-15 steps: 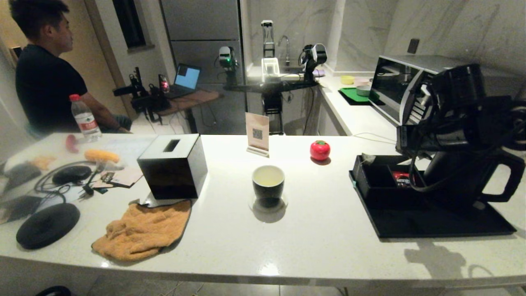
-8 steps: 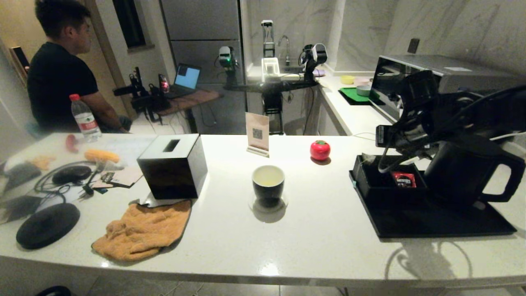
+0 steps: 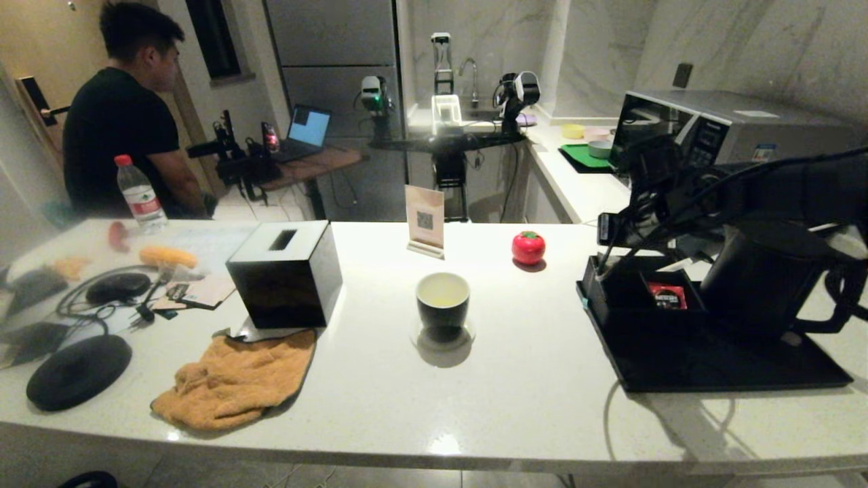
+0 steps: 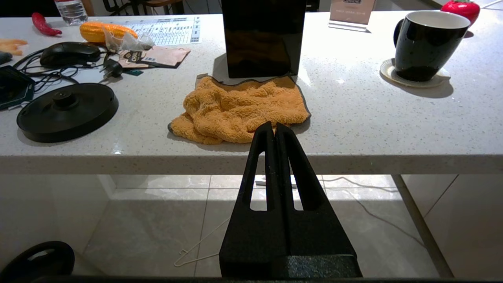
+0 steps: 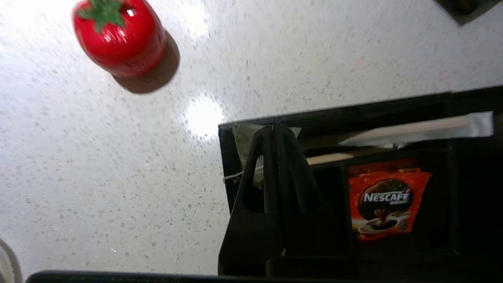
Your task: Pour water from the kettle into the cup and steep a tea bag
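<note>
tea bag [image 5: 240, 147] is not yet steeping; it sits in the corner compartment of the black tray [image 3: 678, 366], right at the tips of the right gripper [image 5: 274, 131], whose fingers are pressed together over it. its axis is too hidden to tell. cup [image 3: 442, 298] seems already filled. kettle [image 3: 759, 285] stands upright to the right of the fingers, handle away from them. left gripper [image 4: 274, 129] is parked, closed, below the counter edge.
</note>
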